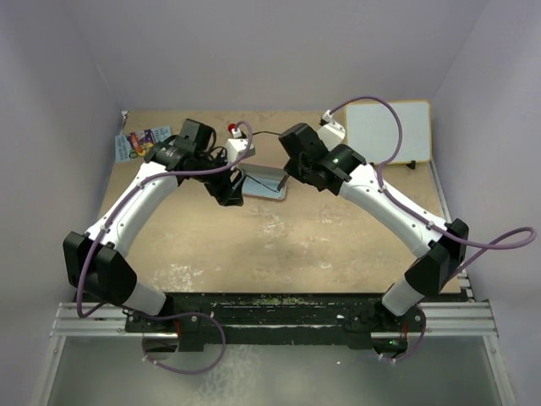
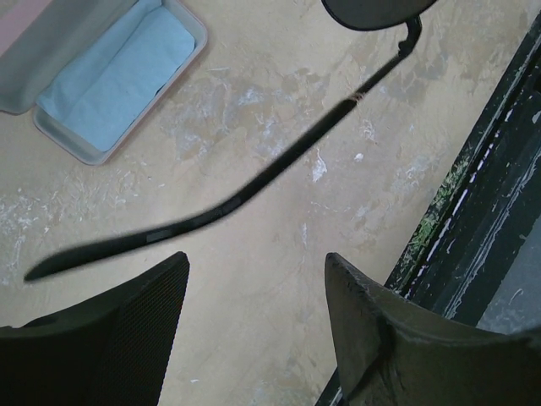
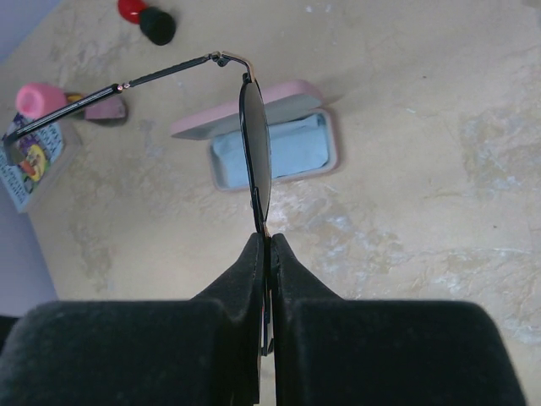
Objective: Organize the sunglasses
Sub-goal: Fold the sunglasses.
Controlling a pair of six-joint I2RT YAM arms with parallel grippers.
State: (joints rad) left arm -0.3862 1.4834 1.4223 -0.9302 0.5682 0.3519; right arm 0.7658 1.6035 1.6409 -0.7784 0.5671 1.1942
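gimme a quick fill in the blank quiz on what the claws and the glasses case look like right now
1. The right claw is ____ on the sunglasses.
2. The left claw stands ____, gripping nothing.
3. The cloth inside the pink case is light ____.

Missing words: shut; open; blue

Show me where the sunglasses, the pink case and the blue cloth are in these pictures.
sunglasses (image 3: 256,144), right wrist view, on the lens seen edge-on.
pink case (image 3: 292,95), right wrist view, on the open lid.
blue cloth (image 2: 118,80), left wrist view, on the middle of the cloth inside the case.
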